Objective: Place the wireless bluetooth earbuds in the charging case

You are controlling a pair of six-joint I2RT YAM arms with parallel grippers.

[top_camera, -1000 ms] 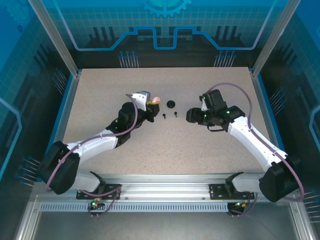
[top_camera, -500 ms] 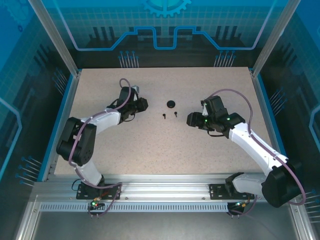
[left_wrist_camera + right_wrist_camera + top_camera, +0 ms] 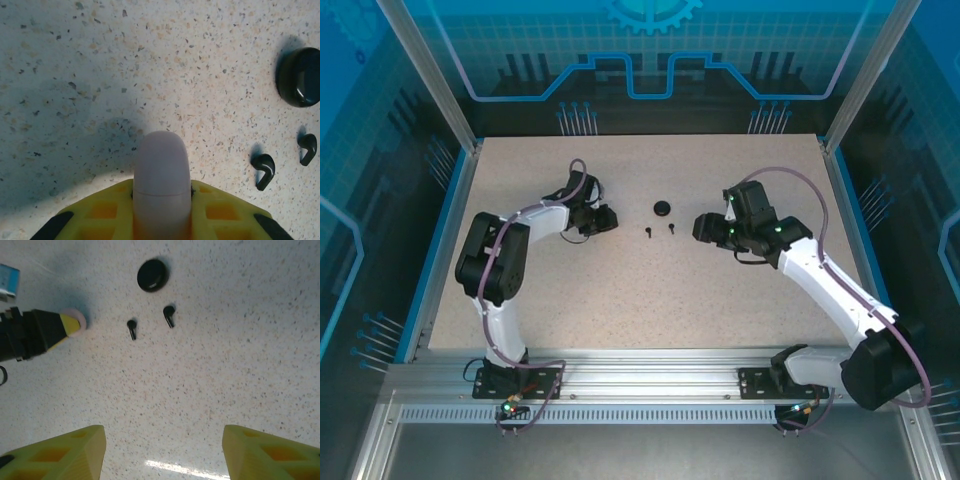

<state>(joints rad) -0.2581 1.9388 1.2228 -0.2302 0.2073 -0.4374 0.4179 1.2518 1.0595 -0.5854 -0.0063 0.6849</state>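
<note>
The left claw [image 3: 604, 220], toward the table's left edge, is closed on a pale rounded piece [image 3: 161, 170], possibly a case seen edge-on. At mid-table lie one black earbud [image 3: 648, 233] and a second black earbud [image 3: 672, 228], just nearer than the black charging case [image 3: 663, 208]. The right claw [image 3: 164, 432] is spread wide and empty; it should centre over one stem and pinch lightly. No writing is legible.

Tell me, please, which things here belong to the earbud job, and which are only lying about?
Job: black earbuds; black round case; pale rounded piece, probably a case, held in the left gripper.
Not the job: speckled table; blue enclosure walls; metal rail.
</note>
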